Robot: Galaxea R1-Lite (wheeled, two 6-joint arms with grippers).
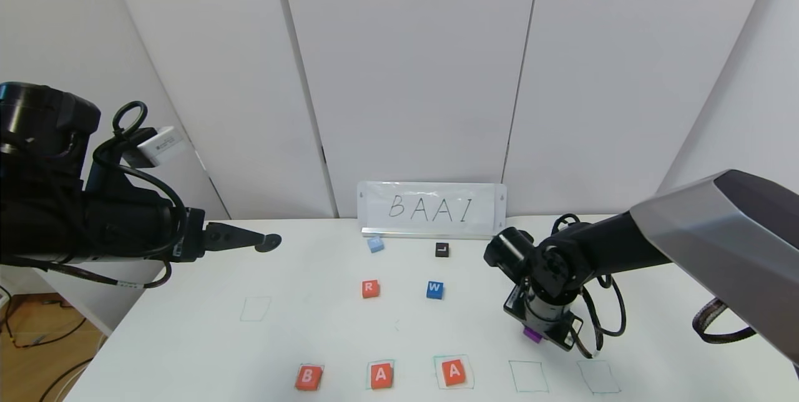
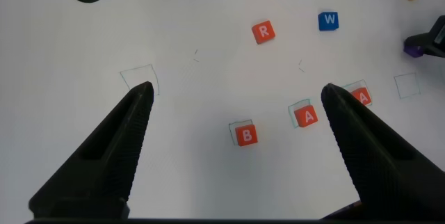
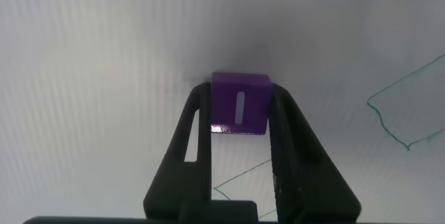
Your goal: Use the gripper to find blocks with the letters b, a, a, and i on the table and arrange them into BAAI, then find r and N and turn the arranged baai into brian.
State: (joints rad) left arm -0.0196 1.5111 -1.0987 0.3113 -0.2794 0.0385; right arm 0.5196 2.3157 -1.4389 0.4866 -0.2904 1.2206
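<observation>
Purple I grabbed, B A A lined up on the table (image 1: 187, 339)

Left end effector (image 2: 236, 99) hangs wide open off the left edge; right end effector (image 3: 240, 116) is clamped on the purple I block (image 3: 240, 111) near the front-right; B (image 1: 308, 377), A (image 1: 381, 375), A (image 1: 454, 371) sit along the front edge.

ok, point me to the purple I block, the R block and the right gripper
purple I block (image 3: 240, 108), right wrist view, its lettered face.
R block (image 1: 370, 288), head view, top face.
right gripper (image 3: 240, 123), right wrist view, midway between the fingertips clamped on the I block.
</observation>
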